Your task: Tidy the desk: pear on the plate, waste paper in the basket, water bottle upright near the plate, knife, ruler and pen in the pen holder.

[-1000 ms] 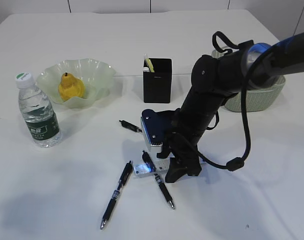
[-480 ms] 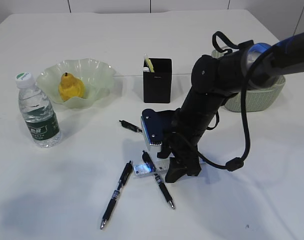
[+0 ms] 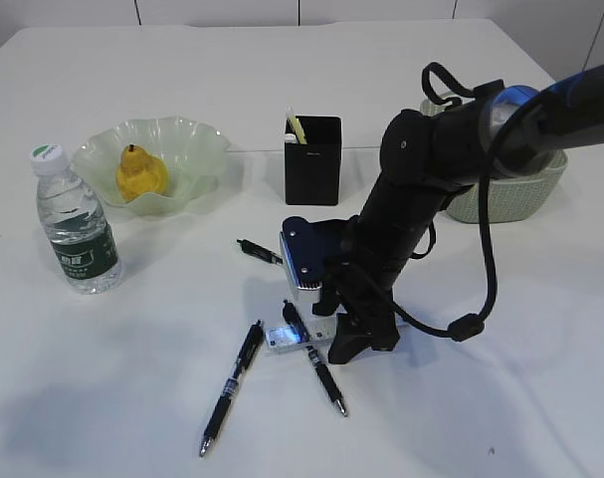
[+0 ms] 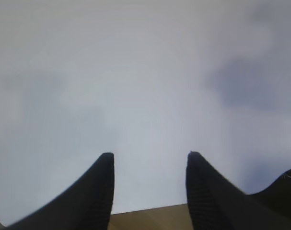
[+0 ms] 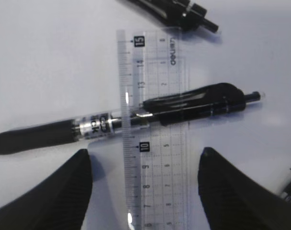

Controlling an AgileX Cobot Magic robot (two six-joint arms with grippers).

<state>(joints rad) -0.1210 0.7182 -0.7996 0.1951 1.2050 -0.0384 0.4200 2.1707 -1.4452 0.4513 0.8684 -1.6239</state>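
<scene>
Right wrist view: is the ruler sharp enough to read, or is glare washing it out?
Right wrist view: the ruler is sharp, numbers legible, with small glints on its left edge. Exterior view: it shows as a bright bluish glare patch. Left wrist view: soft, only blurred shadows on the desk.

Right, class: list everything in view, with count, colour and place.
desk: one, white
plate: one, pale green, back left
pear: one, yellow, on the plate
water bottle: one, clear, upright front-left of plate
pen holder: one, black, centre back
yellow item: one, in the pen holder
basket: one, sage green, back right
pens: three, black, front centre
ruler: one, clear, crossing one pen
left tool: open, empty
right tool: open, astride the ruler
</scene>
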